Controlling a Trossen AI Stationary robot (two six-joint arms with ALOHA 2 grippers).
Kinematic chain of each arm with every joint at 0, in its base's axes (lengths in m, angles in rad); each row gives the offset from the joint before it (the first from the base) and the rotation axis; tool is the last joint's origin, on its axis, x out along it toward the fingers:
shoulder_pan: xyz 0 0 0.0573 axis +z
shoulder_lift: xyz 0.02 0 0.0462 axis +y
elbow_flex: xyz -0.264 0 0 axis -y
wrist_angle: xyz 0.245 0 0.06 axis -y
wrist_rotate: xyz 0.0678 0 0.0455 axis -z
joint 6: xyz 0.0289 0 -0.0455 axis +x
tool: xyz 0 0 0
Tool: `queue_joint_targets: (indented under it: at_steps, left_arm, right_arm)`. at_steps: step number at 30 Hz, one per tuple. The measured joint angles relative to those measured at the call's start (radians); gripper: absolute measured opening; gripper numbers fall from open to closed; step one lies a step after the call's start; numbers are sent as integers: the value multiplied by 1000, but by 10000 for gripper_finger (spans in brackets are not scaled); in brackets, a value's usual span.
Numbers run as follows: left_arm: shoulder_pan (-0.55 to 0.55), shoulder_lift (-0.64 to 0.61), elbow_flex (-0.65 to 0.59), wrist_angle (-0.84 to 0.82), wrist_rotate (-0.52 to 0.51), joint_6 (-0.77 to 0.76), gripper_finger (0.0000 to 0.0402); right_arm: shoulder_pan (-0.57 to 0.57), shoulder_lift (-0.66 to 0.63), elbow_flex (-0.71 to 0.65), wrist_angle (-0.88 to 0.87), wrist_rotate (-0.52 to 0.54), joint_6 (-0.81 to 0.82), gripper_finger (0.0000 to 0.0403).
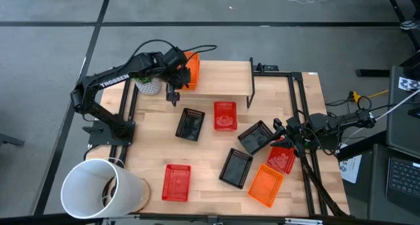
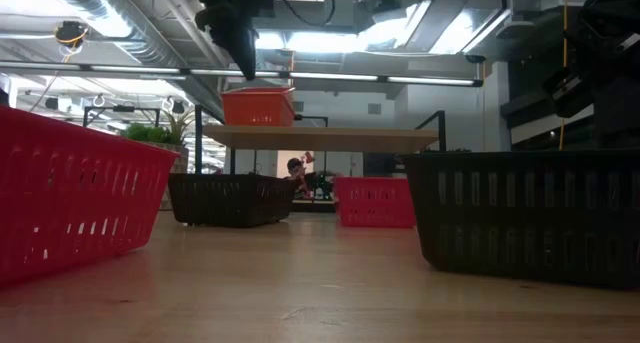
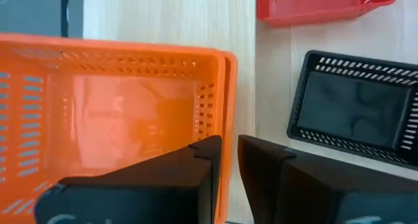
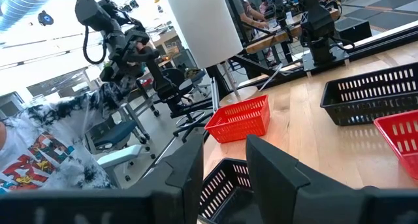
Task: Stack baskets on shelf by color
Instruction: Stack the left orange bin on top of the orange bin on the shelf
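Two red baskets sit nearest, one [image 1: 176, 182] by the white bucket [image 1: 98, 189], one [image 1: 281, 159] beside the right gripper [image 1: 287, 134], whose fingers are spread with nothing between them; farther back on the shelf [image 1: 223, 79] the left gripper [image 1: 178, 73] hangs over the stacked orange baskets [image 1: 191, 68], fingers slightly parted astride the rim, grip unclear

Readable lettering: one brand name only

"TROSSEN" runs in white capitals along the dark left arm [image 1: 113, 81], in the upper left of the high view; the other views show no legible text
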Motion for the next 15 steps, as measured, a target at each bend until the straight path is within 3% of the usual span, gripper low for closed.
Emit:
queue_joint_targets:
  at_steps: [5, 11, 15]
  left_arm:
    - [-27, 0, -1, 151, -134, 1, 44]
    - [-14, 28, 1, 522, -368, 107, 42]
    - [53, 77, 1, 652, -361, 214, 41]
  right_arm:
    - [0, 0, 0, 0, 0, 0, 117]
    - [0, 0, 0, 0, 0, 0, 117]
    - [0, 0, 0, 0, 0, 1, 117]
